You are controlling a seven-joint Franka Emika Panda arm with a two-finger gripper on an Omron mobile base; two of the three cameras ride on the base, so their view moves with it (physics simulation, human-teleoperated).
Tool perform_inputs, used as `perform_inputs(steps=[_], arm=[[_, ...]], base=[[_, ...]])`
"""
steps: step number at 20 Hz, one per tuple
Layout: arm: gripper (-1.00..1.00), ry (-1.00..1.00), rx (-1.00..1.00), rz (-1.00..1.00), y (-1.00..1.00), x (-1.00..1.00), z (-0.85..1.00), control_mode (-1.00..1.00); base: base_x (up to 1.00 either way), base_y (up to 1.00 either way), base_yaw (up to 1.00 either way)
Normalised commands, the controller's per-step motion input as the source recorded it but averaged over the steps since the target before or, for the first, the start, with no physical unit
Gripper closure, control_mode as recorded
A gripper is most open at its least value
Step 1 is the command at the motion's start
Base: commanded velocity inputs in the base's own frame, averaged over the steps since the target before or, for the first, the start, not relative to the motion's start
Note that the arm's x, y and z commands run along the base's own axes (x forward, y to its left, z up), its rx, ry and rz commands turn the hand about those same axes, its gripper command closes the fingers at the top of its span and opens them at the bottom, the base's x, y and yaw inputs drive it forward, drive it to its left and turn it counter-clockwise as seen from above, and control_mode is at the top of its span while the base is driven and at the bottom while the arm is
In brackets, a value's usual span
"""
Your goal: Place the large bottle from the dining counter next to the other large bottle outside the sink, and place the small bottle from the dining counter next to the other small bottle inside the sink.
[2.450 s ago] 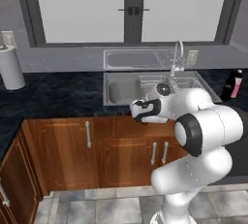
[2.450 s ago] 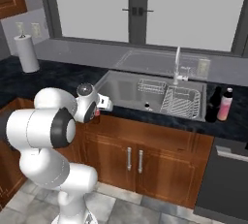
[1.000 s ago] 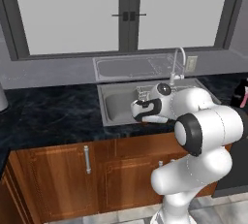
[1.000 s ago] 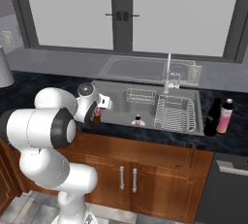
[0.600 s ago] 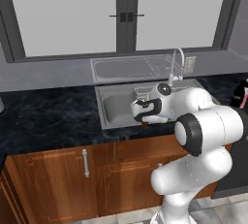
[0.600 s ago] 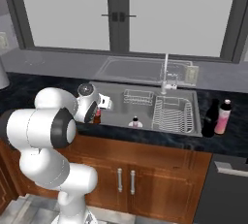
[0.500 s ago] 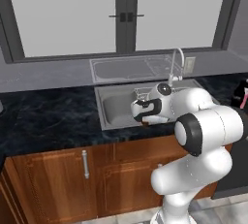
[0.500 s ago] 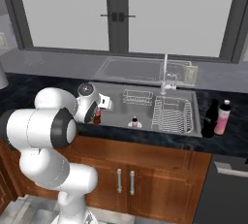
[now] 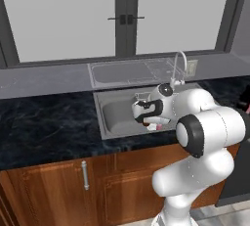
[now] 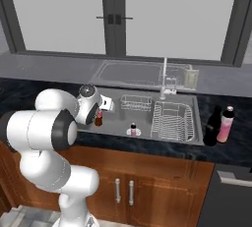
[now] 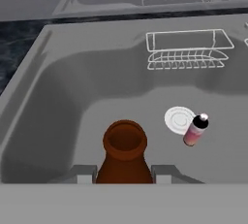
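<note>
My gripper [image 11: 124,173] is shut on the small bottle [image 11: 124,152], a dark brown one with a red label [image 10: 99,118]. It hangs upright over the left part of the sink [image 10: 114,131]. Deeper in the basin, the other small bottle [image 11: 195,130] stands beside the round drain [image 11: 178,119]; the right base view has it at the front [image 10: 132,129]. In the left base view the gripper [image 9: 149,122] sits over the basin [image 9: 114,117]. Two tall bottles, one dark [image 10: 212,127] and one pink-labelled with a white cap [image 10: 225,124], stand together on the counter right of the sink. The dining counter is out of view.
A wire dish rack [image 10: 170,119] fills the sink's right part and a small wire basket [image 10: 136,102] hangs at its back wall. The chrome faucet [image 10: 165,77] rises behind it. Black stone counter [image 9: 49,127] runs to the left, wood cabinets below.
The whole picture has shifted as the base drove closer to the counter and the sink; a paper roll left view. The bottle stays gripped, and hangs over the basin instead of the counter's front.
</note>
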Motion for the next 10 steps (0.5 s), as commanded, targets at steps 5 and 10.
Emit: perform_inputs(steps=[5,10], arm=[[1.00,0.00,0.00,0.00,0.00,0.00,0.00,1.00],[1.00,0.00,0.00,0.00,0.00,0.00,0.00,1.00]], base=[[0.42,0.13,-0.05],[0.25,0.15,-0.04]])
